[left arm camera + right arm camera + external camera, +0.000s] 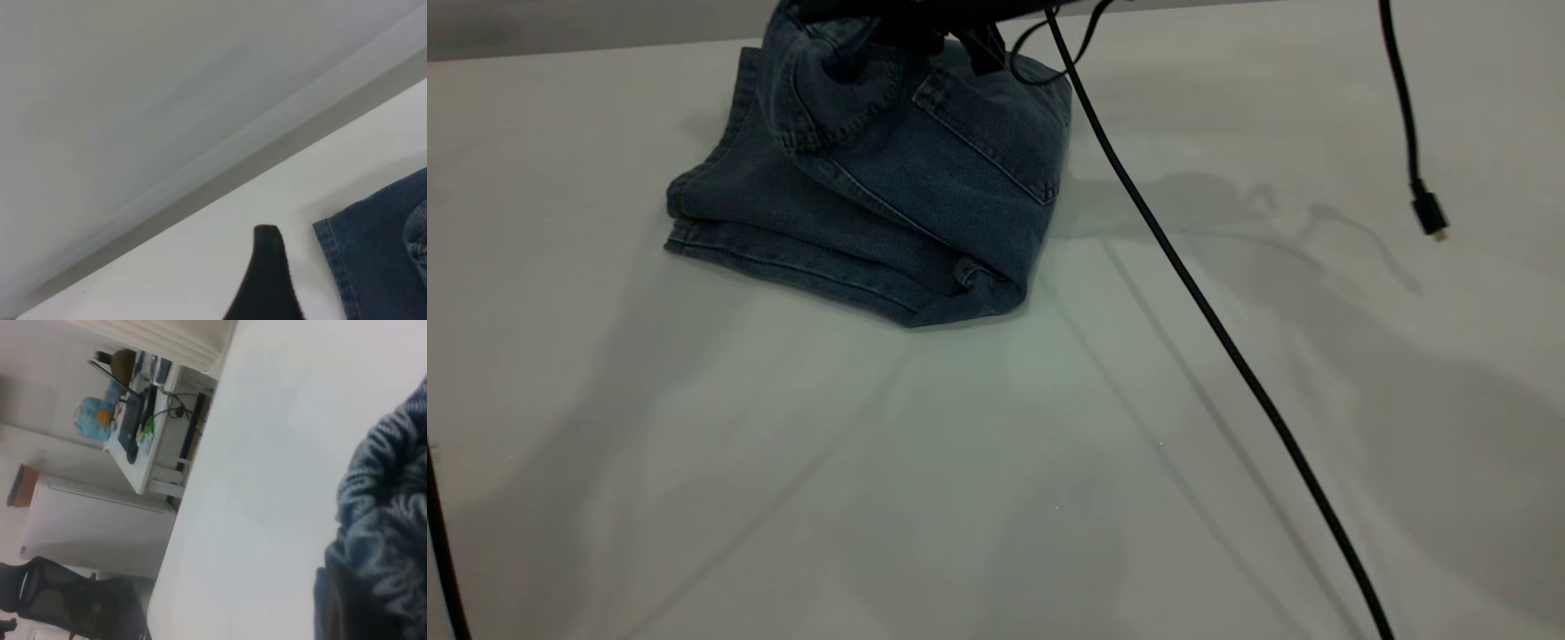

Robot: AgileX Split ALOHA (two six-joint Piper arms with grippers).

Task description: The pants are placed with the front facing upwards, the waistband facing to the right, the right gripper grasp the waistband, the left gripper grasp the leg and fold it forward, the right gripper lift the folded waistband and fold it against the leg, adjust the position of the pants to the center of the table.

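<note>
White table, a thin black cable slanting across it. Pants folded in a stack near the far edge, left of middle. Right gripper on top at the far end, fingers clamped on the ruched waistband. Left gripper high above the table; finger gap can't be told.

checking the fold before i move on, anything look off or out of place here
The pants are folded but bunched at the table's far edge, not centred, and the upper layer sits lumpy rather than flat. A loose black cable trails across the table, and a second cable's plug dangles above it.
</note>
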